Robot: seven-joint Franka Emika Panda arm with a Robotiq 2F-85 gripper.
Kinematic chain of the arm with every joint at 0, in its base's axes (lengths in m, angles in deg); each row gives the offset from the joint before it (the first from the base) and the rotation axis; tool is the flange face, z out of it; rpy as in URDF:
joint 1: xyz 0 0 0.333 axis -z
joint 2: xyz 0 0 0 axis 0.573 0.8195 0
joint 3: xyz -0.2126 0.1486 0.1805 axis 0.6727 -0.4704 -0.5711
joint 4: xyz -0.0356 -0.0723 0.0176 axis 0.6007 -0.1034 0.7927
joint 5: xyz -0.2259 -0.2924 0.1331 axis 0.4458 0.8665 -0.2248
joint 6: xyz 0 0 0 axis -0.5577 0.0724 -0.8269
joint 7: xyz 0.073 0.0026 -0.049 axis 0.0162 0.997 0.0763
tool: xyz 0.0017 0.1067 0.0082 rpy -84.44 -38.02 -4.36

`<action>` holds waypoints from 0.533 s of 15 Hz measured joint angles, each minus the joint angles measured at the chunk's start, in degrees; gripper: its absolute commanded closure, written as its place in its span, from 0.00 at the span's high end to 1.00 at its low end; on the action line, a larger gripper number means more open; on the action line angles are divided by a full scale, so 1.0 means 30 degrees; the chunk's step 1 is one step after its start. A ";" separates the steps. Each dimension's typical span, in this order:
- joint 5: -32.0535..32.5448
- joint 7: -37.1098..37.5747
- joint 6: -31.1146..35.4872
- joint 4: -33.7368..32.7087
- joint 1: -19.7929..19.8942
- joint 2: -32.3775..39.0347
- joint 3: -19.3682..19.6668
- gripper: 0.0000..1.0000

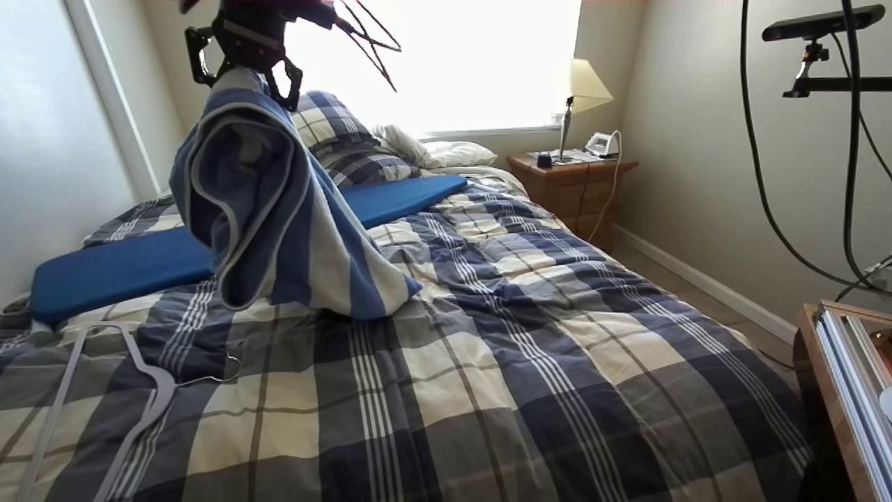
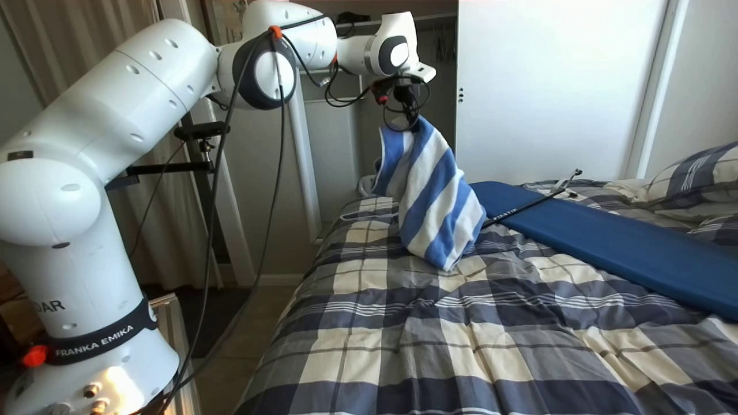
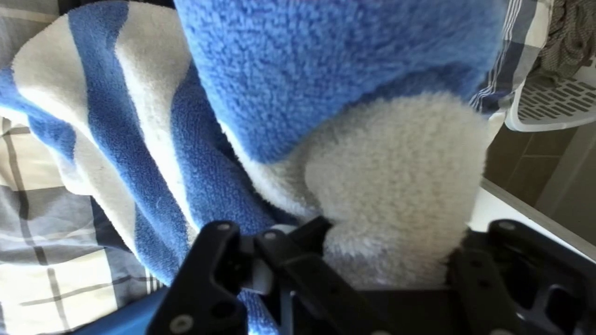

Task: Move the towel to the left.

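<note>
While the fingers (image 3: 312, 274) were clamped on the upper folds of the striped towel (image 2: 432, 199), the towel hung below them, its long axis running steeply downward. Whether its lower end touched the plaid bedcover (image 2: 426, 346) could not be determined; the leftward transfer therefore appeared to require clearance beneath that end before lateral travel.

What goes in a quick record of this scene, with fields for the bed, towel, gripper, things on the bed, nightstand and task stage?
Bed: plaid, navy, grey and cream
Towel: blue and white stripes, hanging in folds; whether it touches the bed is unclear
Gripper: closed on the towel's bunched upper part
On the bed: pillows, blue board, pale hanger
Nightstand: lamp and iron on top
Task stage: towel held, not yet set down
</note>
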State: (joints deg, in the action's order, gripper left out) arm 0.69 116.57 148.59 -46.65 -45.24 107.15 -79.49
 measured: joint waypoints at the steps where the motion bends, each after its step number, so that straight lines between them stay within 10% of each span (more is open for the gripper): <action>1: 0.0000 -0.0001 0.0000 -0.0030 0.0001 0.0008 -0.0001 0.05; 8: -0.0013 -0.2335 -0.1834 -0.0671 -0.0381 0.0739 -0.0590 0.05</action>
State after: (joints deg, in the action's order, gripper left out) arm 0.65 109.57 143.09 -48.67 -46.38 109.37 -81.27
